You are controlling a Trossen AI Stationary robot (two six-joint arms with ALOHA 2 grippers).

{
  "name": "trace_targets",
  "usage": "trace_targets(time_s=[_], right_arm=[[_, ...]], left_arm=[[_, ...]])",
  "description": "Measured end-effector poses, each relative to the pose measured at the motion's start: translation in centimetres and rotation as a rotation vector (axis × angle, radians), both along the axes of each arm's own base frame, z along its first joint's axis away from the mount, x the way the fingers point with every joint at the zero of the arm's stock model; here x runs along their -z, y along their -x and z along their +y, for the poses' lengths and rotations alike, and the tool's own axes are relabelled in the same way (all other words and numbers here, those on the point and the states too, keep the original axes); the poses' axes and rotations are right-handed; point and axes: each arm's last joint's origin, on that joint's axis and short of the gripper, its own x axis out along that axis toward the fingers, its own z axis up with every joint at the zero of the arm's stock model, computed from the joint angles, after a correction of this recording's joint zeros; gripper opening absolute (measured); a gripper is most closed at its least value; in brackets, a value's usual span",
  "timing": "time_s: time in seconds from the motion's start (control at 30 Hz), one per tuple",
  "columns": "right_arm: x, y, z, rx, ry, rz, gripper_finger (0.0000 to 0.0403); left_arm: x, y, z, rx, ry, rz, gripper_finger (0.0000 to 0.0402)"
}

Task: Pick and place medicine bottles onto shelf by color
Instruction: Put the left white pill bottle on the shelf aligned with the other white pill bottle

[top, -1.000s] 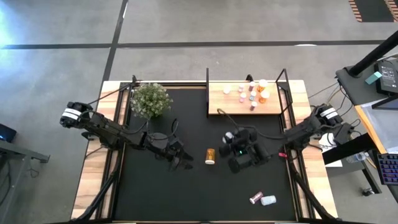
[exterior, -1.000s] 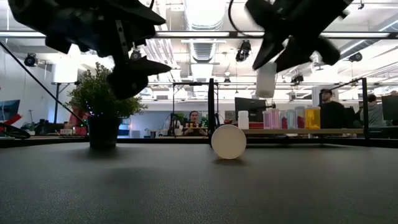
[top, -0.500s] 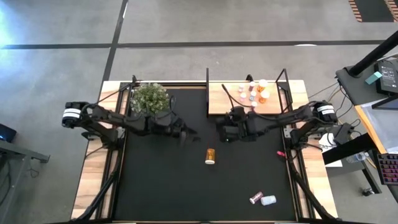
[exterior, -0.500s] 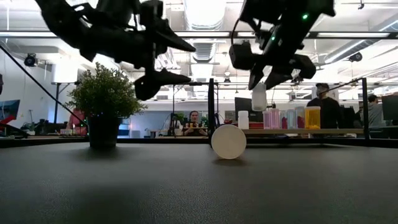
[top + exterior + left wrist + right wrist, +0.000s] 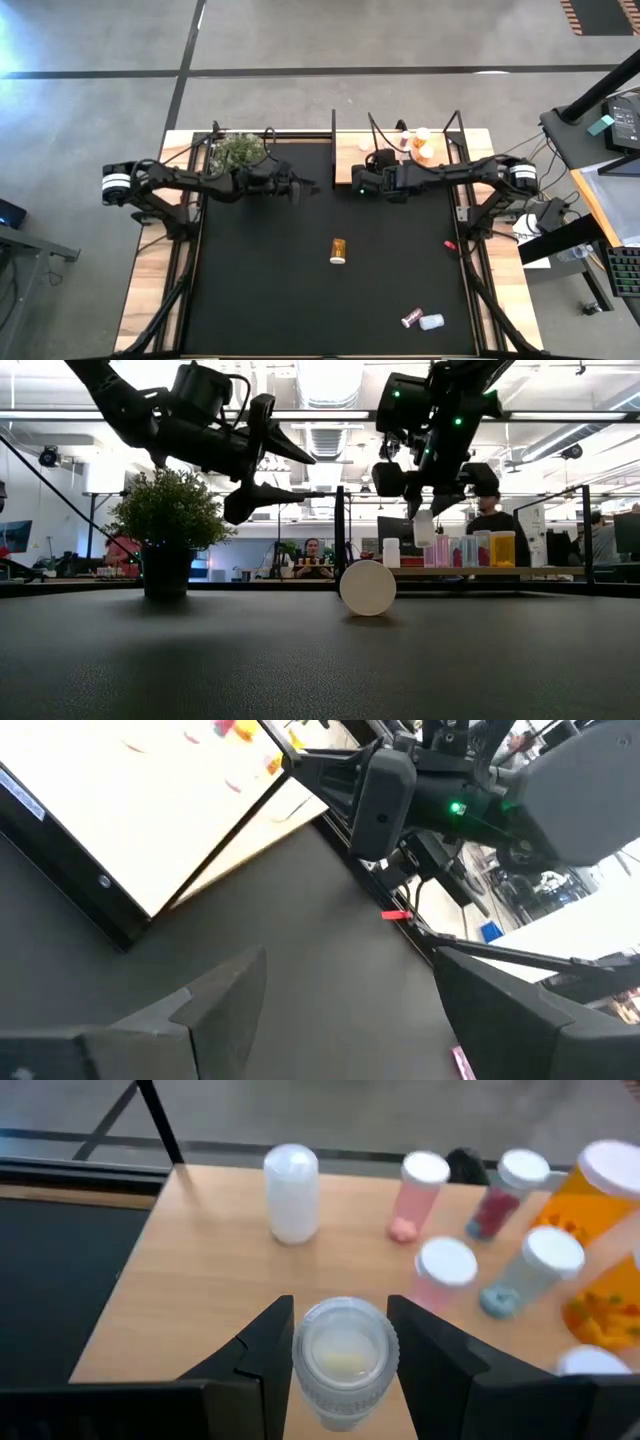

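Note:
My right gripper (image 5: 360,184) is shut on a clear medicine bottle (image 5: 340,1350) above the left end of the shelf (image 5: 348,150), a wooden board in a black frame. On the shelf stand a white bottle (image 5: 292,1192), pink ones (image 5: 420,1195), a maroon one (image 5: 495,1195) and two orange ones (image 5: 600,1240). An orange bottle (image 5: 338,250) lies on its side mid-table, its white cap (image 5: 367,588) facing the near edge. My left gripper (image 5: 305,187) hangs open above the mat beside the plant. My right gripper pinches the clear bottle between its two fingers (image 5: 262,1350), one on each side of its ribbed upper end (image 5: 382,1348). The fingers slant down toward the far edge. The bottle (image 5: 424,528) hangs below them, nearly upright, clear of the shelf board.
A potted green plant (image 5: 238,150) stands at the far left, close to my left arm. A maroon bottle (image 5: 411,318) and a white bottle (image 5: 432,322) lie near the front right. A small red speck (image 5: 452,245) lies at the mat's right side. Black shelf posts (image 5: 333,125) rise at the corners.
Both grippers have swung toward the table's far edge. My right gripper has carried the clear bottle from mid-table to above the shelf's left end, still lifted. My left gripper, open throughout, has gone from mid-table to beside the plant.

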Motion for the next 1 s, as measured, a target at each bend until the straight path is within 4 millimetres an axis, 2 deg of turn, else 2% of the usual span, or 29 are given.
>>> trace_targets(time_s=[0.2, 0.43, 0.73, 1.0], right_arm=[[-0.2, -0.5, -1.8, 0.007, 0.000, -0.082, 0.0137], [-0.2, -0.3, -4.0, 0.055, -0.003, -0.112, 0.0137], [2.4, -1.6, -4.3, 0.061, -0.043, -0.095, 0.0137], [2.4, -2.3, -4.6, 0.055, -0.036, -0.097, 0.0137]], left_arm=[[0.0, 0.1, 0.4, 0.030, -0.025, 0.001, 0.0272], [0.0, 0.4, 1.2, 0.084, -0.023, -0.005, 0.0272], [-0.1, 1.0, 2.5, 0.107, -0.006, -0.013, 0.0272], [-0.1, 1.1, 2.8, 0.116, -0.002, -0.014, 0.0272]])
